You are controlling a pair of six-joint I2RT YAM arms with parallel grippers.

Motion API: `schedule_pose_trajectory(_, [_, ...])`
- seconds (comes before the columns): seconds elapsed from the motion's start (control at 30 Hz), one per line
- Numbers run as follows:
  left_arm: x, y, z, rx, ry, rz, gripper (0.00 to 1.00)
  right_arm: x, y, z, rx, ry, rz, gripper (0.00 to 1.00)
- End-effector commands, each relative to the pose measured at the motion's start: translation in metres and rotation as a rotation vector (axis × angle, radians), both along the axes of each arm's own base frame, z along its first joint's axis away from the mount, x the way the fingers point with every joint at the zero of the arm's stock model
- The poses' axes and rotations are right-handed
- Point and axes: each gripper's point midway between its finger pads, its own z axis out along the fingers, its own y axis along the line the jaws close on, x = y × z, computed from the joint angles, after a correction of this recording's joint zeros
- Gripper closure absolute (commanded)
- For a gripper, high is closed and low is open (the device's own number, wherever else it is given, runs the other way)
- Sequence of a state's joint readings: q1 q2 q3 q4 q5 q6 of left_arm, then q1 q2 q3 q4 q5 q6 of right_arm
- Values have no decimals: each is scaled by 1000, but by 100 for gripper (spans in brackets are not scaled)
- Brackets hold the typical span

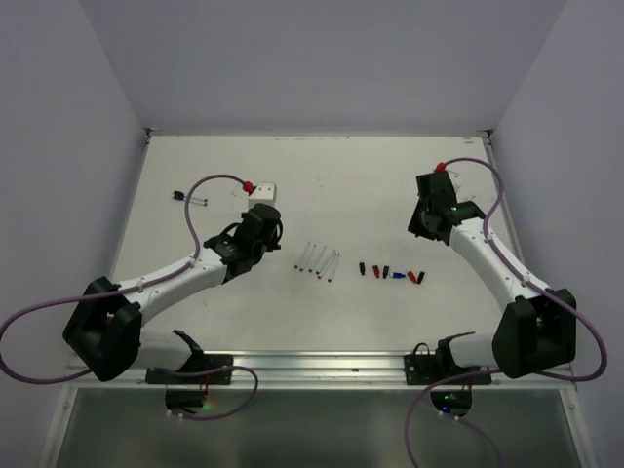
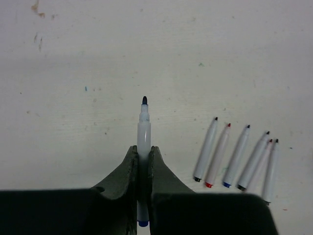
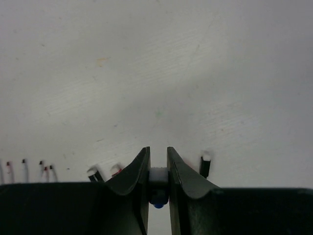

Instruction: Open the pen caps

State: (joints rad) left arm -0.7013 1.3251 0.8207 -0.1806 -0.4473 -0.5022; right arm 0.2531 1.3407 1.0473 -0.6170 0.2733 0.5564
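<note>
The left hand [image 2: 143, 148] is pinched tight on a thin white pen [image 2: 144, 129]. The pen sticks straight out past the dark fingers [image 2: 128, 169]. Its small dark tip is bare, and a blue end shows behind the grip. Just to the right of this hand, six more thin white pens [image 2: 237, 156] lie side by side on the white bench [image 2: 98, 58]. Their tips are bare too.

The right hand [image 3: 157, 152] is squeezed narrow on a tiny cap [image 3: 157, 175]. The cap looks pale at the front and blue lower down. Small loose caps [image 1: 390, 273] in black, red and blue lie in a short row on the bench, near this hand and between it and the pens. One dark cap [image 3: 205, 165] stands just right of its fingers.
</note>
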Motion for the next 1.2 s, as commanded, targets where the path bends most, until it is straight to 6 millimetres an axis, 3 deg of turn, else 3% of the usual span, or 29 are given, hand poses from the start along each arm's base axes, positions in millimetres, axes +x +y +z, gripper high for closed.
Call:
schedule_pose_trajectory(0.0, [12, 18, -19, 71, -38, 28, 100, -42, -31, -30, -93, 143, -77, 100])
schedule_pose_trajectory(0.2, [16, 4, -49, -3, -38, -37, 100, -69, -54, -52, -62, 178, -169, 100])
schedule_pose_trajectory(0.43, [24, -15, -75, -19, 13, -82, 100, -79, -71, -67, -60, 207, -225, 100])
schedule_pose_trajectory(0.7, [32, -20, -83, 9, 24, -102, 100, -78, -66, -103, 19, 264, -232, 100])
schedule_pose_trajectory(0.87, [32, -25, -84, 0, 19, -133, 100, -78, -65, -110, 27, 276, -237, 100])
schedule_pose_trajectory(1.0, [27, -44, -85, -69, 31, -213, 100, -80, -66, -115, 20, 281, -242, 100])
schedule_pose_trajectory(1.17, [25, -55, -89, -109, 46, -252, 100, -80, -65, -117, 25, 286, -241, 90])
